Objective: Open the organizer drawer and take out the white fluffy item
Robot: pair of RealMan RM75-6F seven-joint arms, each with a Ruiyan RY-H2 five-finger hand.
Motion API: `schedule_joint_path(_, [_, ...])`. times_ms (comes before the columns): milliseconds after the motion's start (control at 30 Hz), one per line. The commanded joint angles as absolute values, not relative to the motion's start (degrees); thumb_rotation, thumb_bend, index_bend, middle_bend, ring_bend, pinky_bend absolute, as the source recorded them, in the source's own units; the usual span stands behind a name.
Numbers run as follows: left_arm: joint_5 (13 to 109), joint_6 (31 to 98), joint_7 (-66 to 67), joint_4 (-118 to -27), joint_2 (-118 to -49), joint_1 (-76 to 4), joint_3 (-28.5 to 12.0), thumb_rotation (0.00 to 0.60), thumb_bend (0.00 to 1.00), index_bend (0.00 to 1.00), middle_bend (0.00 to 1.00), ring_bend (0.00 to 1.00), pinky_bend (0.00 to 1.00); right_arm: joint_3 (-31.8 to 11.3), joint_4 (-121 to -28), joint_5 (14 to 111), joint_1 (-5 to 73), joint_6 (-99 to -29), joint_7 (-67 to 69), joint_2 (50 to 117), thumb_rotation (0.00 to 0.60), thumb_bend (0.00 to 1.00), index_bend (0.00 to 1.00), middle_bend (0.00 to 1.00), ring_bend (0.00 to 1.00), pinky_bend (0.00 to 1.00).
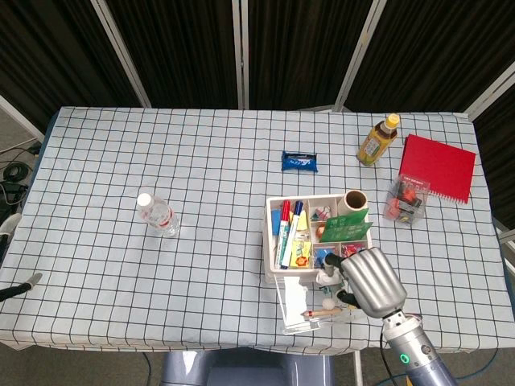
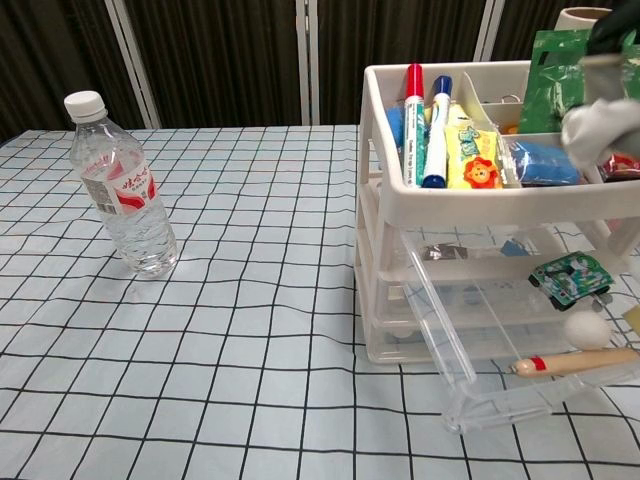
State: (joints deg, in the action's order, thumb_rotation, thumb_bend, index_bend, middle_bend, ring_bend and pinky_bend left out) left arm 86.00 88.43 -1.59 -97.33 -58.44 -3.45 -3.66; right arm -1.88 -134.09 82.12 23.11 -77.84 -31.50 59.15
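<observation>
The organizer (image 2: 470,190) drawer (image 2: 500,340) stands pulled open; the right hand (image 1: 366,277) has its fingers (image 1: 331,265) closed on the white fluffy item (image 2: 600,125), lifted clear above the drawer; only setting it on the worktop (image 1: 201,241) seems left; the left hand is just in sight at the left edge.

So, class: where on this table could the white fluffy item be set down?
Bare cloth lies between the water bottle and the organizer, and along the table's far left. It is crowded on the right: juice bottle, red notebook, open drawer.
</observation>
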Motion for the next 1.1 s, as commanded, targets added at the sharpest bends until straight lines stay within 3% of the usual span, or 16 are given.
schedule_joint_path(33, [86.0,88.4,-1.5,-97.4,-58.5,-3.5,-3.7,0.6,0.12,0.0,0.0,0.0,0.0,-5.2,-132.4,83.3,20.6,-83.4,-26.3,56.1,0.6,0.29,0.63,1.0,1.0,0.83])
schedule_joint_path(400, [86.3,88.7,-0.9,-97.5,-58.6,-3.4,-3.6,0.6,0.12,0.0,0.0,0.0,0.0,-8.3,-123.2,78.7,17.6,-87.0,-20.1,56.8,0.6,0.29,0.62,1.0,1.0,0.83])
schedule_joint_path(1100, [86.5,88.5,0.4,-97.6,-59.1,-3.5,-3.4,0.6,0.12,0.0,0.0,0.0,0.0,-7.6,-104.3,75.5,13.0,-85.1,-6.1,61.7,0.6,0.29,0.61,1.0,1.0,0.82])
